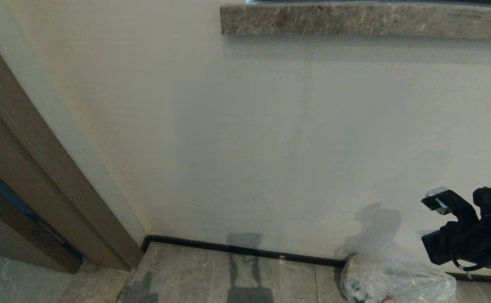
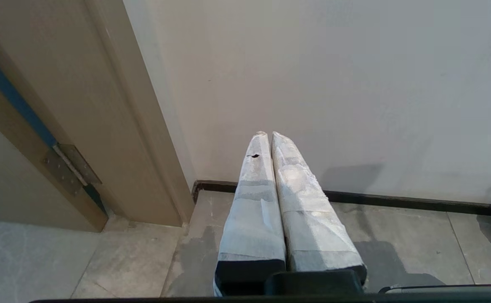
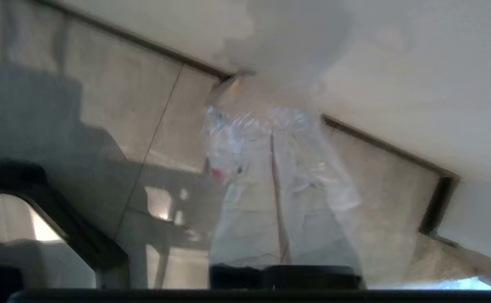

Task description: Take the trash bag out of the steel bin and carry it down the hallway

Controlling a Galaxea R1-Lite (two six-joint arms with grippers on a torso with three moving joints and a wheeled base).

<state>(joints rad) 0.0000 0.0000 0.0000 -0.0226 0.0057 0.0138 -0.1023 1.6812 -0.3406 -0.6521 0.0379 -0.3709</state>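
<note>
Trash bag [image 1: 396,280] — crinkled, translucent whitish, red speck inside.

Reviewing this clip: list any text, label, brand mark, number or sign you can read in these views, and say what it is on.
None: no readable text in any view.
trash bag: dark and red specks show through the plastic, too blurred to tell whether they are print.
right gripper, left gripper: pale wrapped fingers, no markings.
wall, stone ledge, door frame, floor tiles: plain, no signs or labels.
</note>
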